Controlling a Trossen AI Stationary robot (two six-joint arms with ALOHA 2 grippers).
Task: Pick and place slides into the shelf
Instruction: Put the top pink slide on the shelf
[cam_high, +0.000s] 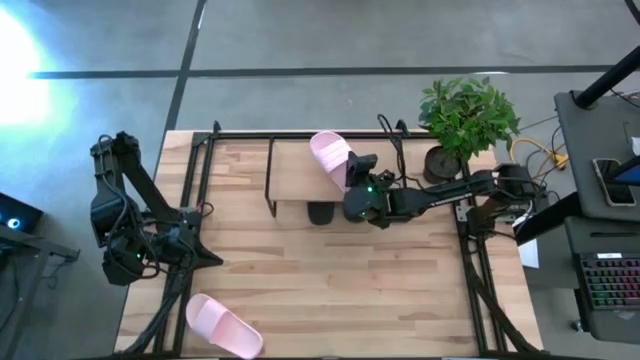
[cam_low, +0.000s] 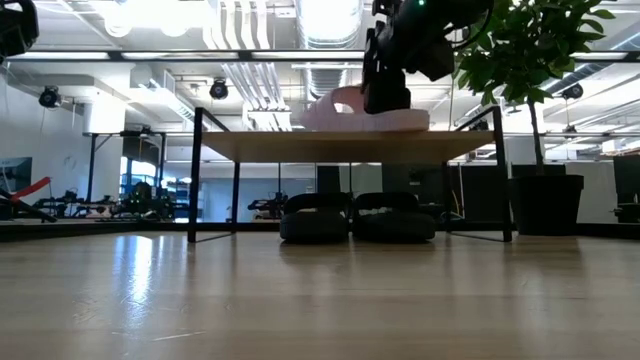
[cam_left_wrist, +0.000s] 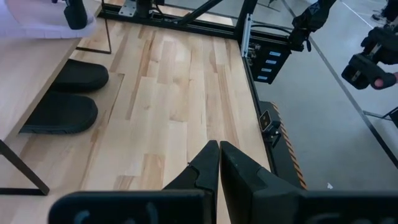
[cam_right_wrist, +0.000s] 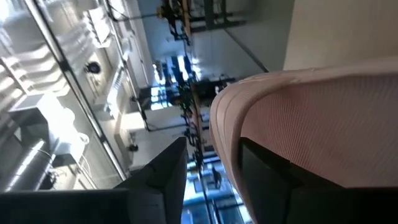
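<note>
Now pink slide (cam_high: 329, 154) atop shelf (cam_high: 290, 172).

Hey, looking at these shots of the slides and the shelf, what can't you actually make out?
- High view: the black slides are partly hidden under the shelf board.
- Right wrist view: whether the pink slide rests on the board; it fills much of the right half of the picture.
- Low view: the right gripper fingertips; the body hides them.
</note>
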